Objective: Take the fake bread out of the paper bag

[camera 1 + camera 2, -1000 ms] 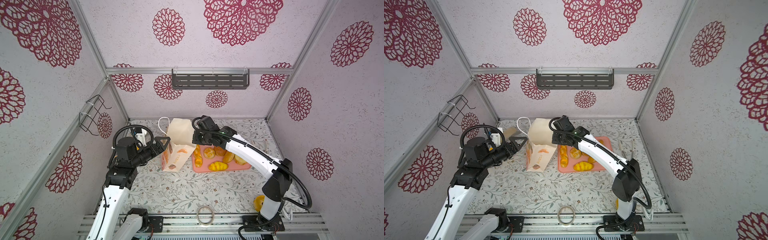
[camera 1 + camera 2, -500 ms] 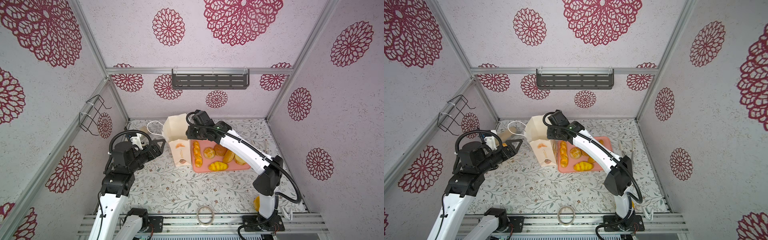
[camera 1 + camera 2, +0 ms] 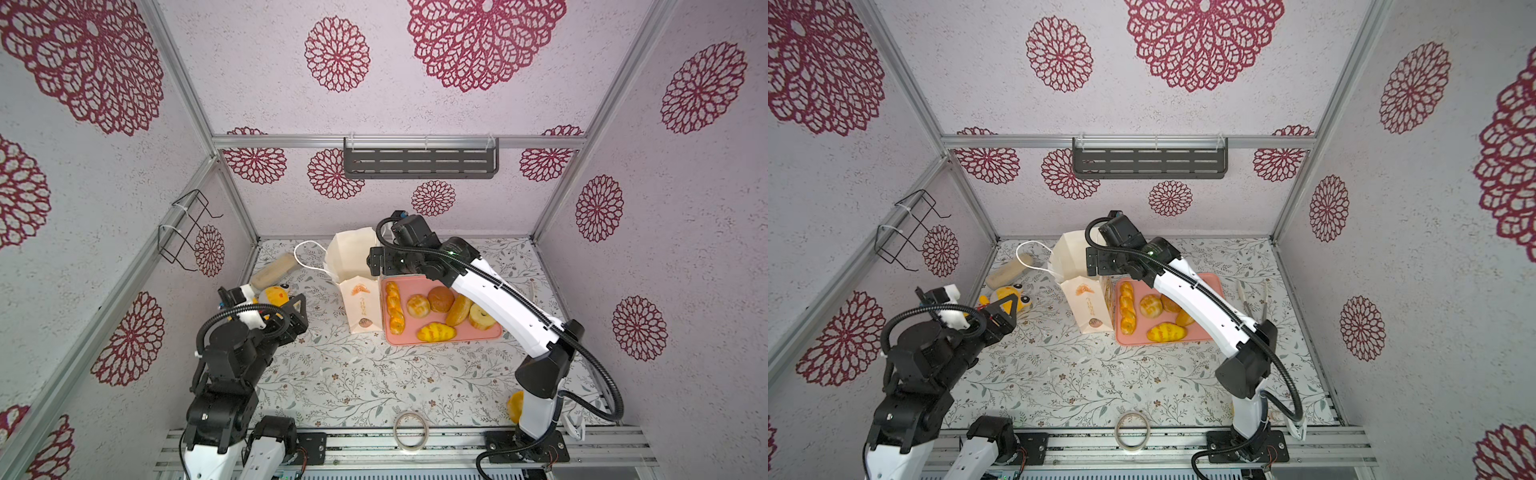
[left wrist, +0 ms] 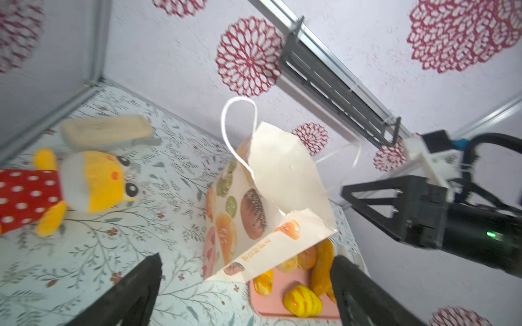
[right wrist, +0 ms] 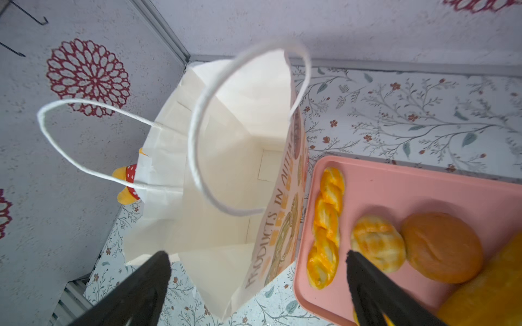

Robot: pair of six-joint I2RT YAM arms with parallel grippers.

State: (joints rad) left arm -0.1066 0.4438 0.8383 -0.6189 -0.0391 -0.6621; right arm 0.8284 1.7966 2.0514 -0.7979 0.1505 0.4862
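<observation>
At the back-left corner of the table (image 3: 353,374) lay a pale matte block (image 3: 274,270) and a soft plush toy (image 3: 276,296), neither of them part of the job. The left gripper (image 3: 296,316) hung near the table's left edge, fingers spread wide and empty.

In the middle of the table's back half stood the paper bag (image 3: 360,305), upright with its mouth gaping. It was thin creased paper, likely light and easy to crumple or tip. A pinch on the top rim or on a cord handle (image 5: 193,141) would steady it better than squeezing the walls. The right wrist view looked down into it and showed only a bare white bottom, so it was probably empty. The right gripper (image 5: 257,262) hovered over the mouth, fingers parted wide, holding nothing.

Against the bag's right side lay a smooth pink tray (image 3: 449,341) carrying the fake bread (image 3: 417,305): a braided stick (image 3: 395,307), a round brown bun (image 3: 440,298), a long loaf (image 3: 458,310), a ring (image 3: 482,318) and a striped loaf (image 3: 436,332). All were glossy, and probably light, hard and slippery. The long pieces would suit a grip across the narrow waist, the buns one across their middle.
</observation>
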